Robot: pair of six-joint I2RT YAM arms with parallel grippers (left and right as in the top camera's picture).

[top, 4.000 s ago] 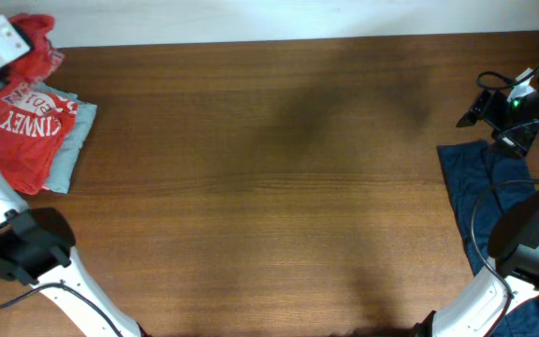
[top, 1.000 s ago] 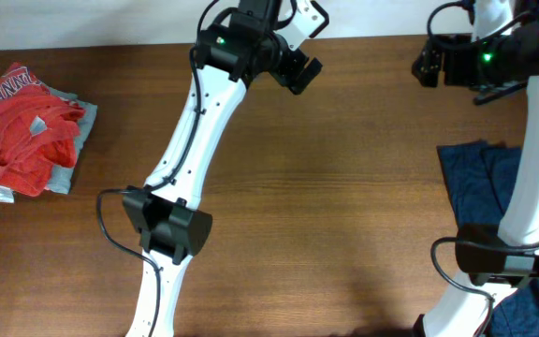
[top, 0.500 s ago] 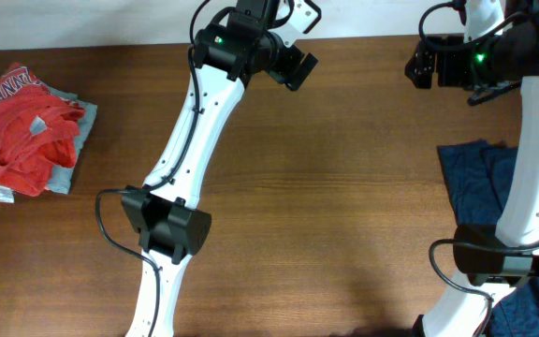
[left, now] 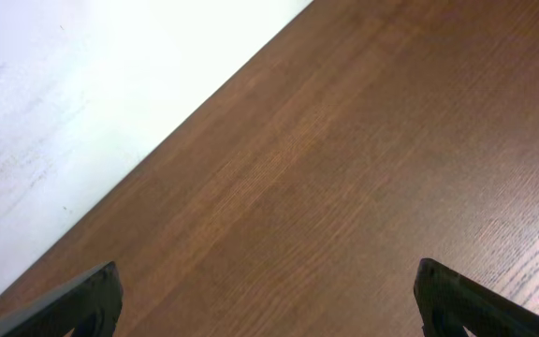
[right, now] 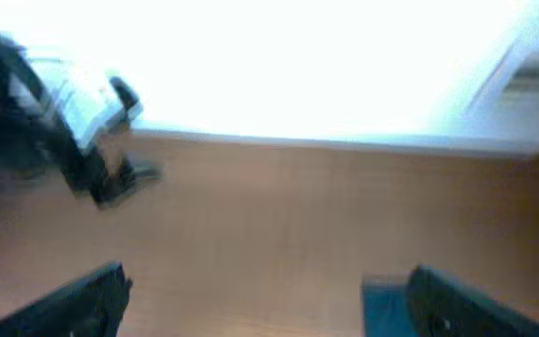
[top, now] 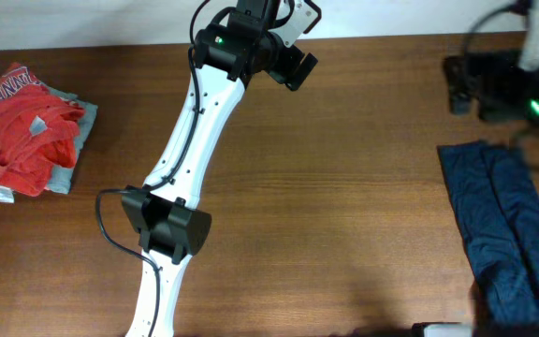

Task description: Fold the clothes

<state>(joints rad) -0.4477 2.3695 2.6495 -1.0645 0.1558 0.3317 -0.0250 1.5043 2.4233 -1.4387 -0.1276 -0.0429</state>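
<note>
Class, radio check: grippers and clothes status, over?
Left gripper open, empty. Right gripper open, empty. Red shirt bunched left, navy garment right. Grey cloth under shirt.

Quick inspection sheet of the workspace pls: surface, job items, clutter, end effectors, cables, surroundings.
Surface: brown wooden table, bare across the middle.
Job's things: crumpled red T-shirt on a grey-blue cloth, far left; navy garment flat at the right edge.
Clutter: nothing seen.
End effectors: left end effector open, empty, over the far edge; right end effector open, empty, motion-blurred.
Cables: black cable looping by the left arm's base.
Surroundings: white surface beyond the far edge.
</note>
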